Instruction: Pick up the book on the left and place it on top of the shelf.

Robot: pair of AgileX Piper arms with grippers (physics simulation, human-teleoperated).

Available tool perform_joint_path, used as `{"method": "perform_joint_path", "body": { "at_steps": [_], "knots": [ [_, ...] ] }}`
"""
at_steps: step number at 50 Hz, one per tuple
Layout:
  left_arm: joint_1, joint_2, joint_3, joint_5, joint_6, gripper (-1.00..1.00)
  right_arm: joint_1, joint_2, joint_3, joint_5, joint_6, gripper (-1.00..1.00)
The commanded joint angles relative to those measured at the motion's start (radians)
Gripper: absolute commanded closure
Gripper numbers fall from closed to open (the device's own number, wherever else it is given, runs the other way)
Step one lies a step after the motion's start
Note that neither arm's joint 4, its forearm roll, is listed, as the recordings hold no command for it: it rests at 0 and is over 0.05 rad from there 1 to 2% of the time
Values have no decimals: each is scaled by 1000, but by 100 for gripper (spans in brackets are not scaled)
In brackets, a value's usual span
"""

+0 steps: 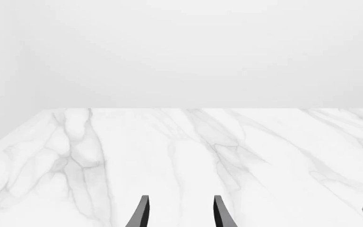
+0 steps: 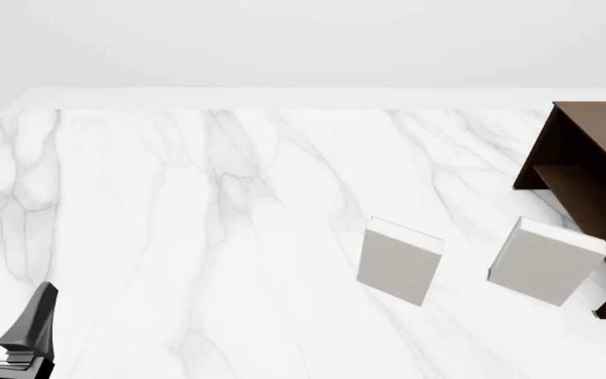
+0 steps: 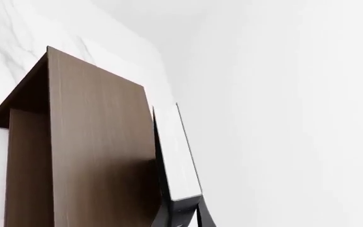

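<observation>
Right claw (image 3: 180, 218) clenched on book (image 3: 176, 151) | held up on edge at shelf (image 3: 93, 151) (left claw (image 1: 180, 213) released)

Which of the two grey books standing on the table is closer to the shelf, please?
The book on the right, standing just beside the brown shelf; the other grey book stands further left, away from it.

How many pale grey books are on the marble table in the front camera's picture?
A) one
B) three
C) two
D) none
C: the front view shows a left grey book and a right grey book on the table, with the dark shelf at the right edge.
</observation>
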Motion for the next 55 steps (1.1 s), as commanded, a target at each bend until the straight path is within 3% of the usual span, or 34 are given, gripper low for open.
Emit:
{"method": "perform_joint_path", "body": {
  "at_steps": [1,32,33,55],
  "knots": [
    [0,0,0,0,0,-100,-7,51,1,4,35,-100],
    [0,0,0,0,0,-100,4,-39,42,45,49,-100],
    [0,0,0,0,0,-100,30,-108,55,86,60,-100],
    [0,0,0,0,0,-100,30,-109,55,87,60,-100]
  ]
}}
